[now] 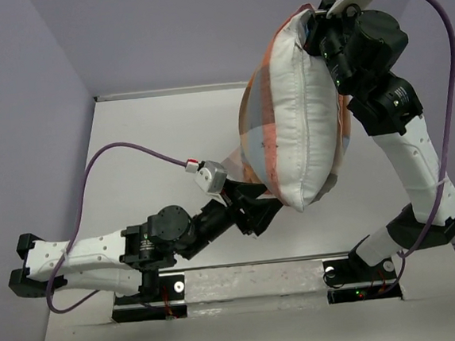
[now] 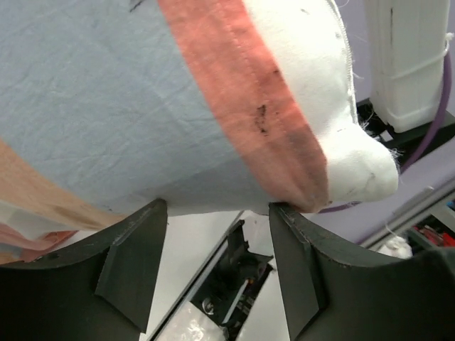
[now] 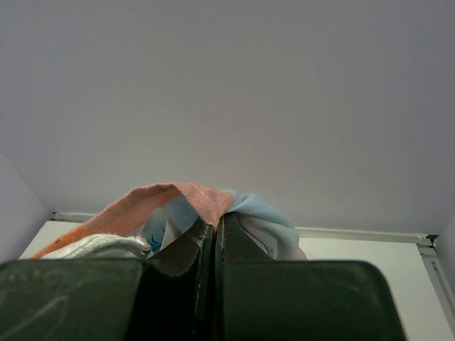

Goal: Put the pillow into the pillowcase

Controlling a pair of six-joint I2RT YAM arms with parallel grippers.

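While the right claw [image 3: 215, 226] grips the pillowcase [image 2: 99, 99] aloft, the wide left claw [image 2: 217, 213] should tug it over the pillow [image 1: 298, 116].

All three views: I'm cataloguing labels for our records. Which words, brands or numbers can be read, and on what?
No readable text in any view.
Dark specks on the orange, grey-blue and cream checked fabric pillowcase: marks, not letters.
Any print on the black left arm joint: too small to read.
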